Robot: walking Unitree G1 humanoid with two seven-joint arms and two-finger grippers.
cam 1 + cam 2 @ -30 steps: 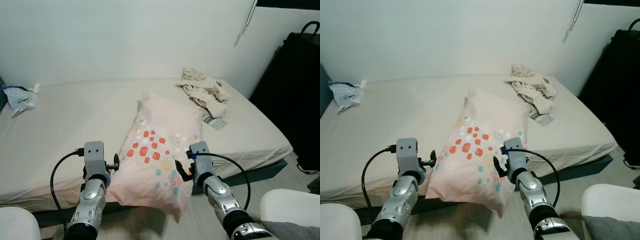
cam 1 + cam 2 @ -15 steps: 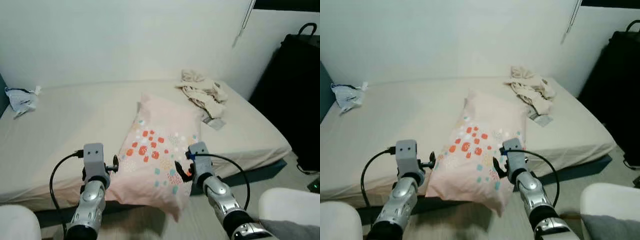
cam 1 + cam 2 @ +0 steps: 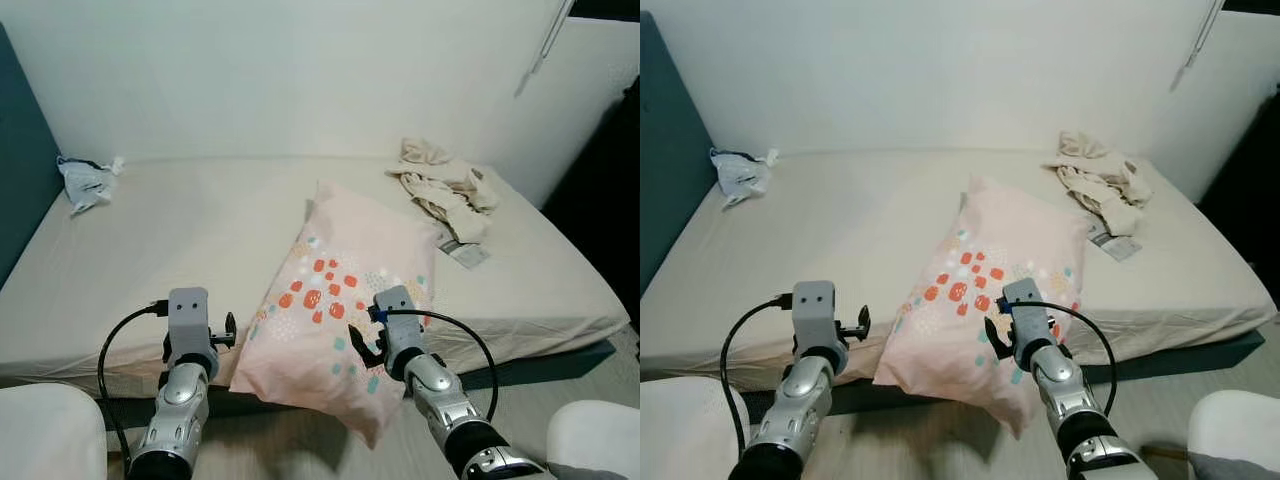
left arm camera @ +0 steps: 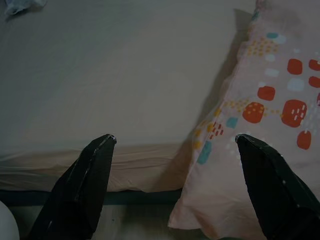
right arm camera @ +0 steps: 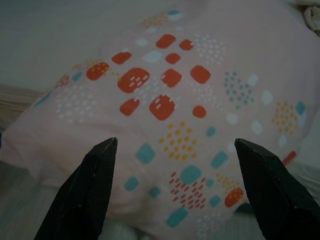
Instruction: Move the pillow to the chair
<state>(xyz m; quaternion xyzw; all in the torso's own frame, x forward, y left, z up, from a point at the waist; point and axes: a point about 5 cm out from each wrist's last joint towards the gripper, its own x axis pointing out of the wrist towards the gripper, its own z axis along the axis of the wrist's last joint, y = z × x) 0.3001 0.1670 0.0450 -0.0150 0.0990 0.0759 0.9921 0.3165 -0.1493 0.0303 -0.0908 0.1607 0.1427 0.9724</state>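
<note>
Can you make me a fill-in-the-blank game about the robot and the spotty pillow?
1. The pink pillow lies on the ____, one corner hanging over its front edge.
2. The left gripper and the right gripper both have their fingers ____.
3. The heap of crumpled beige cloth lies on the robot's ____ side.
4. The wall behind is ____.

Missing words: bed; open; right; white

camera turned left, dark blue headboard (image 3: 18, 170) now visible beside bed (image 3: 180, 230)
</note>
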